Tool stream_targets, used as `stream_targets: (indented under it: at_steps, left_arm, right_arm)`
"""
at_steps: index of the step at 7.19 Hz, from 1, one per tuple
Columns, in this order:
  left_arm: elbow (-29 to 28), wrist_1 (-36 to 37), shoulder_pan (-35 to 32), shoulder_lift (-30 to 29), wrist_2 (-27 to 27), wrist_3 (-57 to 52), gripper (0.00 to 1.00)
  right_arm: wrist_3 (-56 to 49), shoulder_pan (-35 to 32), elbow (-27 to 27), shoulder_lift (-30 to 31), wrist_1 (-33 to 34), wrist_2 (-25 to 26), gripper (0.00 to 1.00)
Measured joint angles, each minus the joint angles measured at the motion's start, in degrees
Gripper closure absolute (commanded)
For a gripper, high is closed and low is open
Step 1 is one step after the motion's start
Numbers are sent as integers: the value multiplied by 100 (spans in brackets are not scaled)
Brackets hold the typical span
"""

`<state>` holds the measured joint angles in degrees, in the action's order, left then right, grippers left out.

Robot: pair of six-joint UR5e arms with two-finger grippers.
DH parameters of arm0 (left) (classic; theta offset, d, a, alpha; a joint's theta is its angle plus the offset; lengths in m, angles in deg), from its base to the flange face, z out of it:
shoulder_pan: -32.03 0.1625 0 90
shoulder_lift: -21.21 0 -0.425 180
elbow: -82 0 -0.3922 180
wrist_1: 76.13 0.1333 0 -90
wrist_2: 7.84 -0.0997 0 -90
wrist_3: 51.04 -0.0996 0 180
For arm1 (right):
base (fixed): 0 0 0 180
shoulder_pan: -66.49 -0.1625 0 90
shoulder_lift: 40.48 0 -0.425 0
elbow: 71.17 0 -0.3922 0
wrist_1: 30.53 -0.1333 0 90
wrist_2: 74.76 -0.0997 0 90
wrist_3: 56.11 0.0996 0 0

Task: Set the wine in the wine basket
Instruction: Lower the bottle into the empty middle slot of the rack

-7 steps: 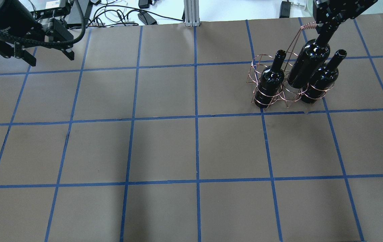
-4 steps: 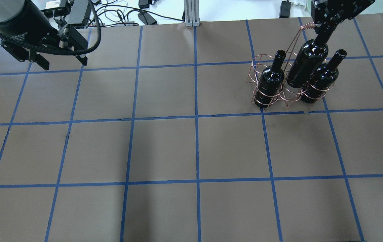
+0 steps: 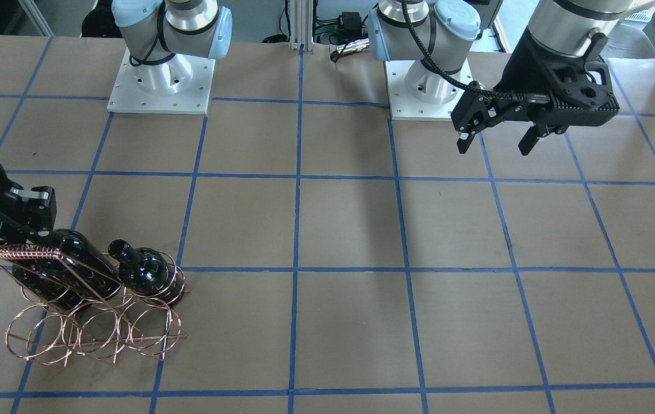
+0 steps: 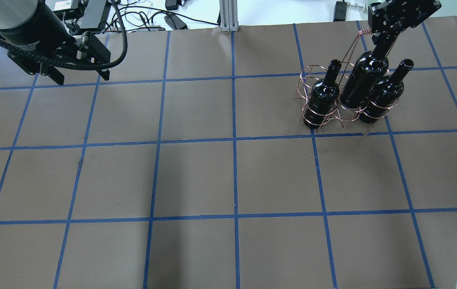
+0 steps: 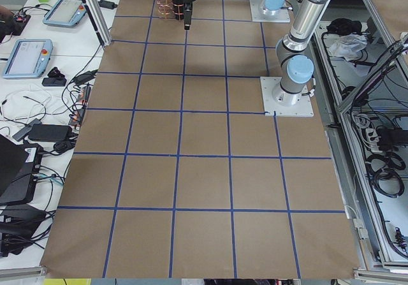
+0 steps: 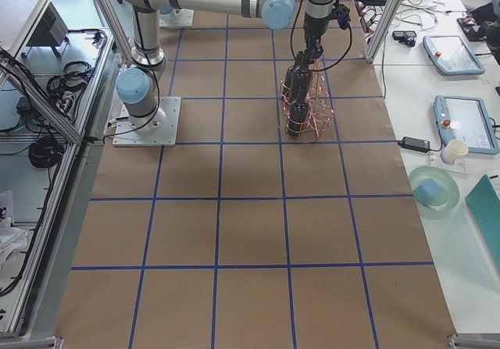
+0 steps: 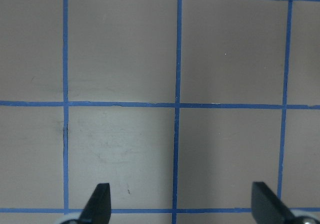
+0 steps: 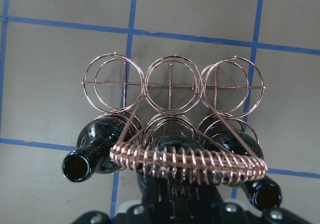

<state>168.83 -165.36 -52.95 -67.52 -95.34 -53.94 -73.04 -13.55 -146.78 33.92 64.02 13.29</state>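
The copper wire wine basket [image 4: 342,117] stands at the table's far right. Its front row holds three black wine bottles. My right gripper [image 4: 384,31] is shut on the neck of the middle bottle [image 4: 358,86], which leans in the middle ring between the left bottle [image 4: 322,96] and the right bottle [image 4: 384,94]. The right wrist view shows the woven handle [image 8: 187,161] over the bottles and three empty rings [image 8: 170,83] beyond. In the front-facing view the held bottle [image 3: 68,261] lies behind the handle. My left gripper [image 4: 83,78] is open and empty, high over the far left.
The table is brown paper with a blue tape grid [image 4: 234,138]. Cables and boxes [image 4: 164,18] lie beyond the far edge. The left wrist view shows only bare paper between the two open fingertips [image 7: 97,206].
The middle bottle has sunk lower into the basket's middle ring as my right gripper came down. My left gripper has moved to the right, toward the table's middle.
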Motion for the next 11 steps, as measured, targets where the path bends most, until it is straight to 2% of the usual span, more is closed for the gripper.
stream_targets:
  at_steps: [2,3,4,5,8,11]
  left_arm:
    - [0,-2,-1,-3,-3,-6,0]
    - [0,-4,-1,-4,-4,-8,0]
    - [0,-6,-1,-4,-4,-8,0]
    - [0,-6,-1,-4,-4,-9,0]
    - [3,-7,-1,-4,-4,-9,0]
    - [1,-60,-4,5,-7,-18,0]
  right_arm:
    - [-12,-2,-107,-168,189,12,83]
    - [-43,-3,-178,-205,292,17,74]
    - [-71,-3,-224,-209,344,18,21]
    - [-79,-8,-242,-208,363,15,12]
    - [-20,-43,-252,-92,317,2,2]
    - [179,-102,-246,609,-254,32,1]
